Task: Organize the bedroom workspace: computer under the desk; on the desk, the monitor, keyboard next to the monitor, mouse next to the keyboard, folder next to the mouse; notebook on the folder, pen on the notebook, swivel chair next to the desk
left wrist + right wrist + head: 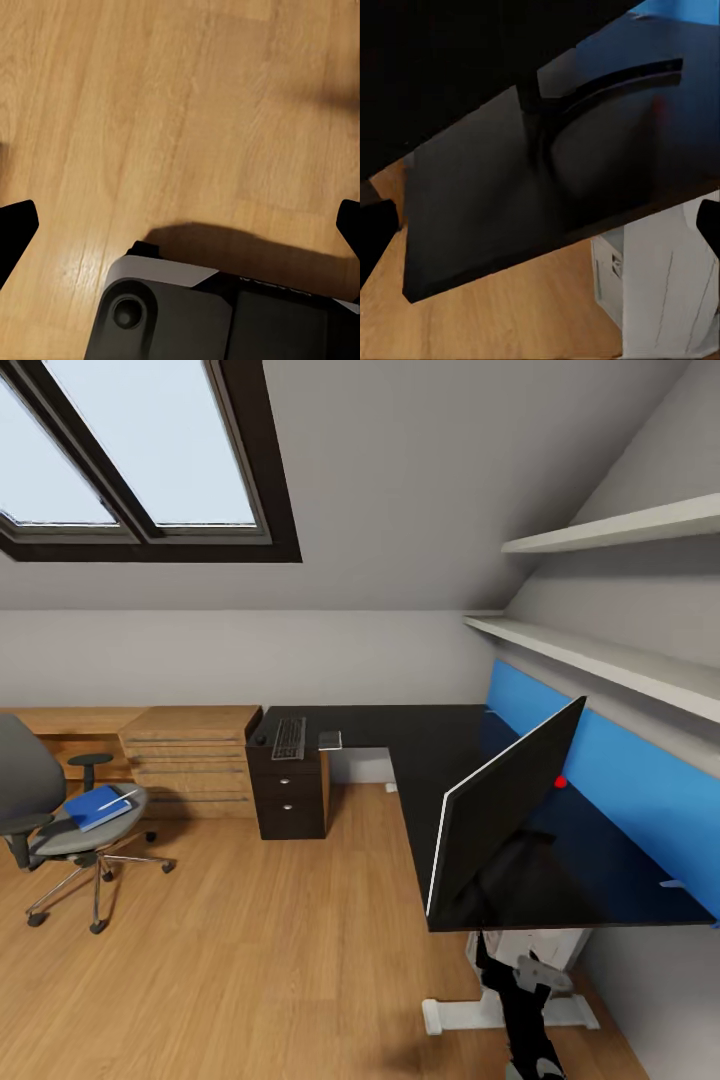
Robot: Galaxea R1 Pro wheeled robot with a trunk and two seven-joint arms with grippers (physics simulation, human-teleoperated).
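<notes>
Surveying progress, you find the monitor (505, 815), keyboard (288, 738) and mouse (260, 739) already on the black desk (430, 745), the blue folder (96, 806) still on the swivel chair (70, 815), and both hands (180, 225) released, grasping nothing.

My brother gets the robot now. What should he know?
Both grippers look open and empty; left fingers over bare floor, right fingers near the monitor.
Monitor stands on the desk. Keyboard and mouse lie at the desk's far end.
Left: folder stack is on the swivel chair, away from the desk. Computer not spotted.
</notes>
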